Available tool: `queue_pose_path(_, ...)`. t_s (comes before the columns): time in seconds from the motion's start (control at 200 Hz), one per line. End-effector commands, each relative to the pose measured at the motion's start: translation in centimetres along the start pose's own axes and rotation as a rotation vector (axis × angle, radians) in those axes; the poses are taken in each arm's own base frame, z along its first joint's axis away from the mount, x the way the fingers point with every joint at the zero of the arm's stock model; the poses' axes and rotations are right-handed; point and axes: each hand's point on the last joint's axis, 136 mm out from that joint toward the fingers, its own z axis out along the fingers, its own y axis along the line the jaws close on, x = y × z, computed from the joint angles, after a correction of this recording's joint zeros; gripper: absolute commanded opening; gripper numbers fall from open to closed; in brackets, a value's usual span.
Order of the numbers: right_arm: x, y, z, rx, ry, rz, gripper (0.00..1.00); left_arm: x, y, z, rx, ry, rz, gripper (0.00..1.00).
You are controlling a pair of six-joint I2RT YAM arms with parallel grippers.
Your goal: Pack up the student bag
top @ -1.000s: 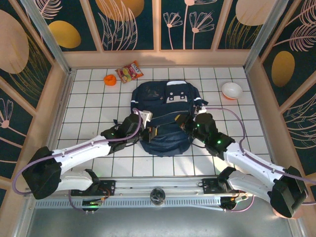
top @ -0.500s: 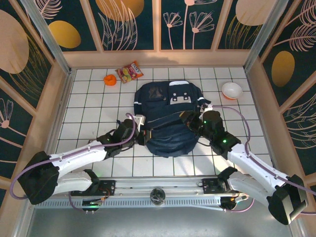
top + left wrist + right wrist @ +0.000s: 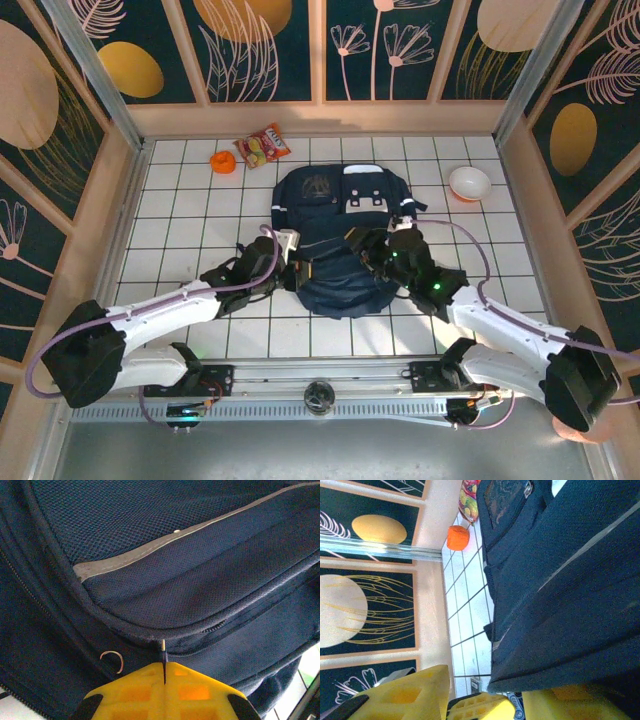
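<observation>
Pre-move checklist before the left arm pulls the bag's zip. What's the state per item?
1. Left gripper shut on the zipper pull: ok.
2. Right gripper jaws apart: ok. Whether it grips fabric: cannot tell.
3. Student bag lying on the table between the arms: ok.
4. Zip open enough for loading: cannot tell.
5. Snack packet, orange object and white bowl lying apart from the bag: ok.

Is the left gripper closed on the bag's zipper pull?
Yes, the left gripper is shut, its yellow fingers pressed together on the thin zipper pull of the student bag.
</observation>
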Motion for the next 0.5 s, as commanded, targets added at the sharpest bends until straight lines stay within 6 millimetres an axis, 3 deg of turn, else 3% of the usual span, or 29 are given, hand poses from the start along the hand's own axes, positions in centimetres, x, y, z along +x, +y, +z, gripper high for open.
queue_pose_path(0.0, -0.2, 0.9, 0.5, -0.042, -0.044, 0.027, 0.42, -2.6, -2.3, -0.2, 0.076, -0.069, 0.018, 0.00)
queue_pose_path(0.28, 0.0, 0.0, 1.7, -0.003, -0.059, 0.008, 0.40, -2.7, -1.6, -0.5, 0.042, -0.085, 0.001, 0.00)
queue_pose_path(0.49, -0.3, 0.1, 1.5, 0.024, -0.069, -0.049, 0.10, -2.8, -0.8, -0.6, 0.001, -0.097, 0.005, 0.00)
